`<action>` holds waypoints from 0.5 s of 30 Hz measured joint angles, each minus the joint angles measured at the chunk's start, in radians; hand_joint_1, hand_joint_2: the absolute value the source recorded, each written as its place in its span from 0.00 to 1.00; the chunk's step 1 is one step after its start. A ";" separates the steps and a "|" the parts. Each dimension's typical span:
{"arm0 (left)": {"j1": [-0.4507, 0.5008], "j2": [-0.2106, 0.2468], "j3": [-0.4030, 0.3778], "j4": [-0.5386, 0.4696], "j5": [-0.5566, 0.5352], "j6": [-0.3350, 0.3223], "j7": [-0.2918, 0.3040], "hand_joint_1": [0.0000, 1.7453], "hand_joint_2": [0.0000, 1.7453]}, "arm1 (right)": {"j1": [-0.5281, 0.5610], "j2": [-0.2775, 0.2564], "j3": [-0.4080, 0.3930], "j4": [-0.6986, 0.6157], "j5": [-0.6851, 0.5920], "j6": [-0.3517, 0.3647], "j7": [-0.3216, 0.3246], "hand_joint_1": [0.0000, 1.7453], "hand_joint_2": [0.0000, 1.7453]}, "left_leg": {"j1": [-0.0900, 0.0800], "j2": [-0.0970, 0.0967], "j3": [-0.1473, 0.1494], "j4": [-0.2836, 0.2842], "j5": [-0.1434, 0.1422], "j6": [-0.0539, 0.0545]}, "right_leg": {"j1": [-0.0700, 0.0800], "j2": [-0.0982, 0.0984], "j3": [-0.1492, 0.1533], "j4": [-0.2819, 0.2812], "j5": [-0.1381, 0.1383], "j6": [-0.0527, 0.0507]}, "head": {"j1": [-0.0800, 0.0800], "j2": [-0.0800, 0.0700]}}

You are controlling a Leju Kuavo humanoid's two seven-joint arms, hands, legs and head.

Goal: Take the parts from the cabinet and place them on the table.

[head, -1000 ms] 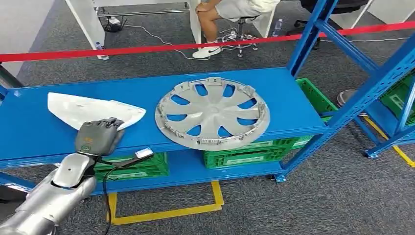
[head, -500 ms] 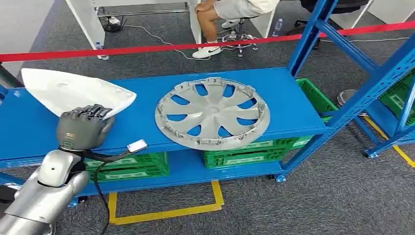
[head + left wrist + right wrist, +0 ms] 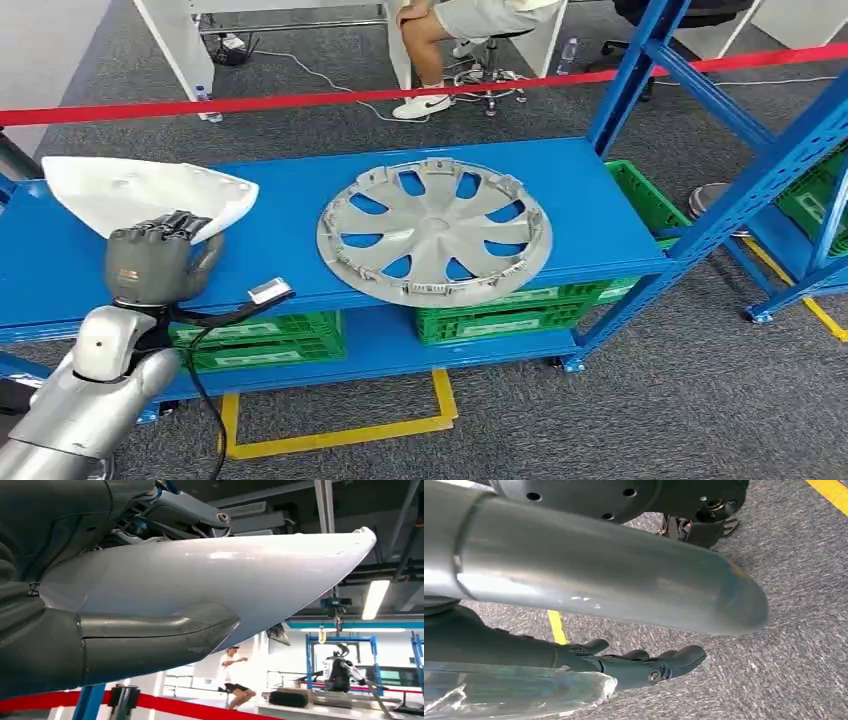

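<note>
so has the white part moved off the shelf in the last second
Yes. The left hand has lifted the white part up and leftward, away from the stationary hubcap on the blue shelf.
</note>
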 joint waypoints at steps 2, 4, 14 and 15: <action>0.000 0.000 0.000 0.000 0.000 0.000 0.000 1.00 1.00 | 0.000 0.000 0.000 0.000 0.000 0.000 0.000 0.00 0.00 | 0.000 0.000 0.000 0.000 0.000 0.000 | 0.000 0.000 0.000 0.000 0.000 0.000 | 0.000 0.000; 0.000 0.000 0.000 0.000 0.000 0.000 0.000 1.00 1.00 | 0.000 0.000 0.000 0.000 0.000 0.000 0.000 0.00 0.00 | 0.000 0.000 0.000 0.000 0.000 0.000 | 0.000 0.000 0.000 0.000 0.000 0.000 | 0.000 0.000; 0.007 0.000 0.000 0.000 0.011 -0.003 0.002 1.00 1.00 | 0.000 0.000 0.000 0.000 0.000 0.000 0.000 0.00 0.00 | 0.000 0.000 0.000 0.000 0.000 0.000 | 0.000 0.000 0.000 0.000 0.000 0.000 | 0.000 0.000; 0.008 0.000 0.000 0.000 0.011 -0.002 0.002 1.00 1.00 | 0.000 0.000 0.000 0.000 0.000 0.000 0.000 0.00 0.00 | 0.000 0.000 0.000 0.000 0.000 0.000 | 0.000 0.000 0.000 0.000 0.000 0.000 | 0.000 0.000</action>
